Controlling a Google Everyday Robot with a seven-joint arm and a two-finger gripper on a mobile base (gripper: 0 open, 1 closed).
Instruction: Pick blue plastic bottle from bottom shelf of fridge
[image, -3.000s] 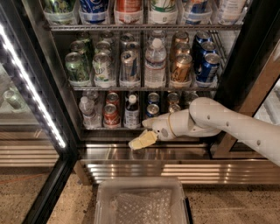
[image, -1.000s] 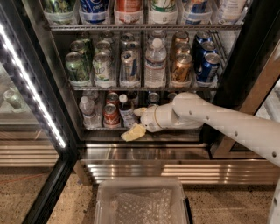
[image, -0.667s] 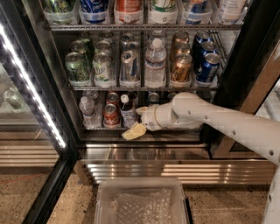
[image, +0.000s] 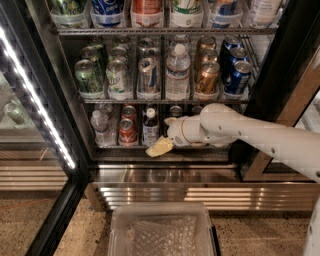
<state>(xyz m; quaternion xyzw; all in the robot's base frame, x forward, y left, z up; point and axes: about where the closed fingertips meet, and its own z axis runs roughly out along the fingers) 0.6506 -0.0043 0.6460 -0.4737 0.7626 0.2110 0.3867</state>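
Note:
The fridge (image: 55, 95) stands open with its wire racks in view. On the bottom shelf (image: 120, 148) stands the blue plastic bottle (image: 150, 129), dark, upright, with a white cap and a pale label. My gripper (image: 162, 135) reaches in from the right on the white arm (image: 250, 132), just to the right of the bottle at label height. It is open: one yellowish finger (image: 159, 147) points down and left by the bottle's foot, and the other sits higher, by its shoulder. The bottle stands on the rack, not lifted.
A red can (image: 127, 131) and a clear small water bottle (image: 100, 126) stand left of the blue bottle. The rack above holds several cans and a larger water bottle (image: 177, 72). The glass door with its LED strip (image: 35, 100) stands open at left. A clear bin (image: 162, 231) sits on the floor.
Since three seconds ago my gripper has moved further in and left, up to the blue bottle. Over the last second it has drawn back a little to the right.

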